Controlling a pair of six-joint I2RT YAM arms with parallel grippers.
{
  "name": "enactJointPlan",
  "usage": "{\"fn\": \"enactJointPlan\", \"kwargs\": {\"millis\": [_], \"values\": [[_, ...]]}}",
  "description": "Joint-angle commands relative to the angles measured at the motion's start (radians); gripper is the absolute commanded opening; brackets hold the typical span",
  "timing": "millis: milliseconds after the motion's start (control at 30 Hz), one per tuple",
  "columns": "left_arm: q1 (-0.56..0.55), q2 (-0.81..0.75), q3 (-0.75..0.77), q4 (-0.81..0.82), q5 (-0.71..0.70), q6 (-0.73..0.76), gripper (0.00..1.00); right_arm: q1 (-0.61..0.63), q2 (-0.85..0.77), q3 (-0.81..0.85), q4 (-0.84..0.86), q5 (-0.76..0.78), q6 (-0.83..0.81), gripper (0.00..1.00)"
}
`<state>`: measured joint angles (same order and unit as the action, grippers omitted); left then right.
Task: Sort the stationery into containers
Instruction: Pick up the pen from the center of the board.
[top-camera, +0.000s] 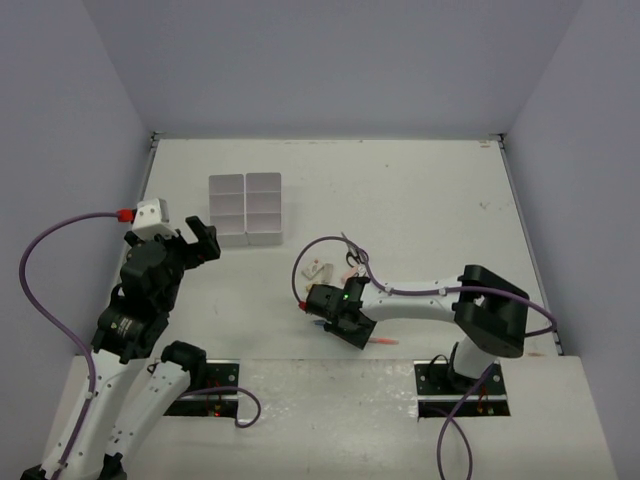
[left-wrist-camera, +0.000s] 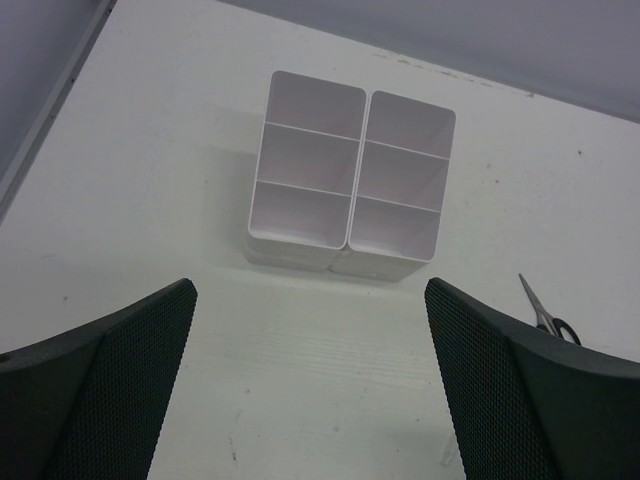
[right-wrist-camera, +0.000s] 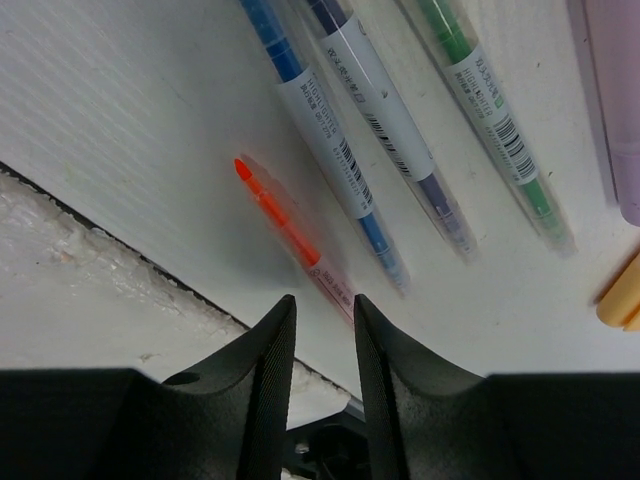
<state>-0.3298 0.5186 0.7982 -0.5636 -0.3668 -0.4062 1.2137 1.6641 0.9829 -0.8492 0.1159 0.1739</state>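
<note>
The right gripper straddles the red pen lying near the table edge, its jaws close either side, grip uncertain, while the left gripper hangs wide open before the white tray, presumably ready to help.
</note>
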Motion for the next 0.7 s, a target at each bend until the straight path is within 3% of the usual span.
{"fn": "enactJointPlan", "kwargs": {"millis": [0, 500, 667], "values": [[-0.008, 0.001, -0.011, 0.018, -0.003, -0.006, 1.0, 0.004, 0.041, 0.015, 0.001, 0.001, -0.033, 0.32], [-0.009, -0.005, -0.011, 0.016, -0.01, -0.006, 1.0, 0.006, 0.112, 0.039, 0.002, -0.058, -0.117, 0.26], [-0.011, -0.01, -0.01, 0.016, -0.014, -0.006, 1.0, 0.009, 0.117, 0.057, 0.005, -0.063, -0.131, 0.13]]}}
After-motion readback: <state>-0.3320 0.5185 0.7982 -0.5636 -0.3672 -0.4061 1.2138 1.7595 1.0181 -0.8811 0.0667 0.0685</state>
